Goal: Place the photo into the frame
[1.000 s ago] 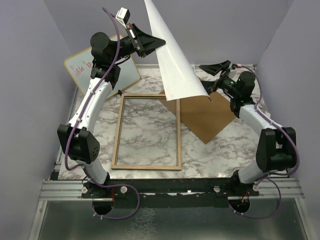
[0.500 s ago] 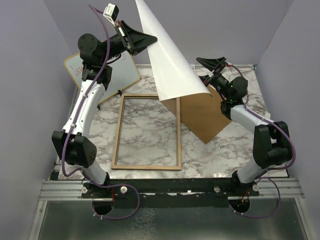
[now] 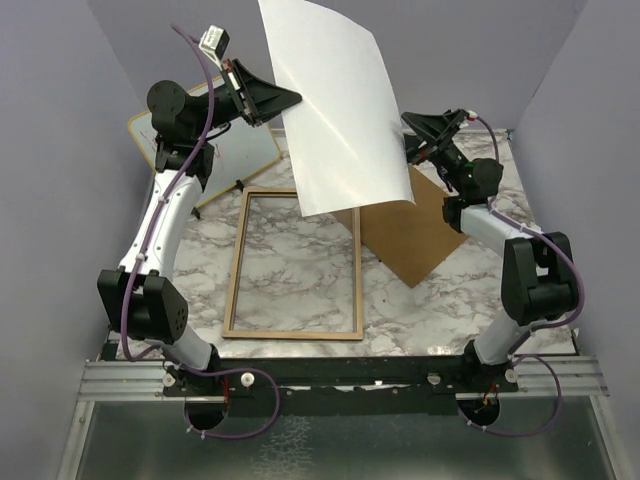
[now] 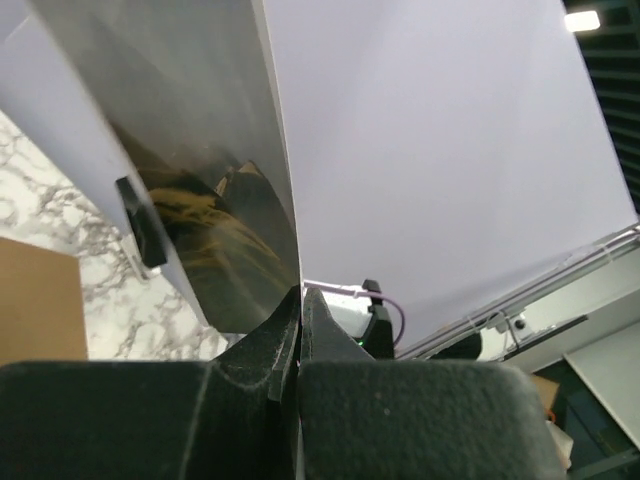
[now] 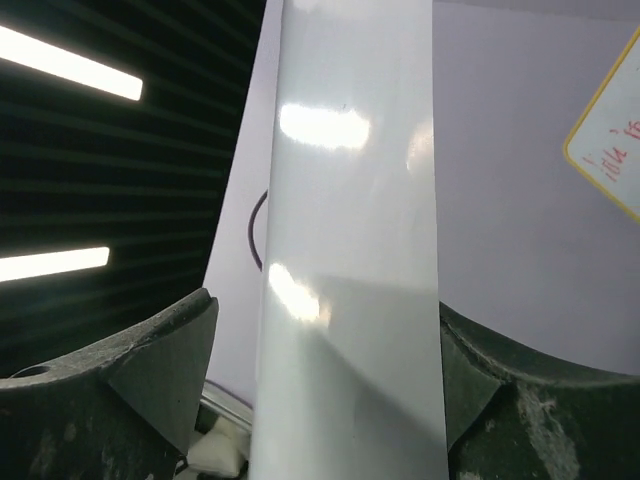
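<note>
Marble-topped desk point(image 3: 420, 310): the frame point(image 3: 292, 334) is seen lying flat and unfilled, wood face up, while the photo point(image 3: 340, 110) is held aloft over the frame's far end, white reverse shown. It is clamped at one edge by the raised left gripper point(image 3: 292, 98); the right gripper point(image 3: 418, 135) is spread open around the opposite edge.
</note>
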Controlling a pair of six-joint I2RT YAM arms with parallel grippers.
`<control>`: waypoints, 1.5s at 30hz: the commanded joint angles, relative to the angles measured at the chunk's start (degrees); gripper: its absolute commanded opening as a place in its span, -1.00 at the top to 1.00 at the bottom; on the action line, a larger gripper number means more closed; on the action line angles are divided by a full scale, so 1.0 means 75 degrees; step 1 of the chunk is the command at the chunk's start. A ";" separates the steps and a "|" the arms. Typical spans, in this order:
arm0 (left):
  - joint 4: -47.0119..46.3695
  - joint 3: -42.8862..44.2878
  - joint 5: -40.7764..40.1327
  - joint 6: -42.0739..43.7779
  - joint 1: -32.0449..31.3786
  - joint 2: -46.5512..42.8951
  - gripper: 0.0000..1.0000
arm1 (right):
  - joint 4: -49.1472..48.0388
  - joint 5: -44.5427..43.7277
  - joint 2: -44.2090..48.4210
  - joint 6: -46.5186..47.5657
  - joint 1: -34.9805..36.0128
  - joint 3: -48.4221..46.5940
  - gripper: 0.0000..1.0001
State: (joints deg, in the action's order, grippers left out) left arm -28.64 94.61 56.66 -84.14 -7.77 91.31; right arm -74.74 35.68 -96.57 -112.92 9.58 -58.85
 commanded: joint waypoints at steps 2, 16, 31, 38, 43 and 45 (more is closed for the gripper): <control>-0.0282 -0.0848 0.1048 0.0828 0.0327 -0.0839 1.00 | 0.0058 0.0855 0.0073 0.1223 -0.0304 -0.0555 -0.56; -0.0288 -0.1807 0.1377 0.1133 0.0766 -0.0860 1.00 | 0.0511 0.2942 0.0386 0.2774 -0.0352 -0.0496 -0.03; -0.0243 -0.3699 0.0848 0.1411 0.1614 -0.0426 -0.07 | 0.2287 0.2551 0.0602 0.4068 -0.0349 0.0348 0.99; 0.5984 -0.3733 -0.1838 0.6479 0.2410 -0.0365 -0.70 | 0.4014 0.2051 0.0905 0.5271 -0.0285 0.1153 0.99; 0.7943 -0.3722 -0.4733 0.8196 0.2332 -0.0340 -0.73 | 0.4477 0.1752 0.1225 0.5530 -0.0129 0.1492 0.99; 0.7939 -0.4058 -0.5199 0.8309 0.2294 -0.0320 -0.73 | 0.4756 0.1657 0.1357 0.5687 -0.0059 0.1495 0.99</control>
State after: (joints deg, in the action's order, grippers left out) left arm 15.81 67.02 35.59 -36.27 10.00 89.25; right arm -44.31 51.05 -89.91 -74.65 7.92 -48.05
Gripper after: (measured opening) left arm 0.863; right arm 0.008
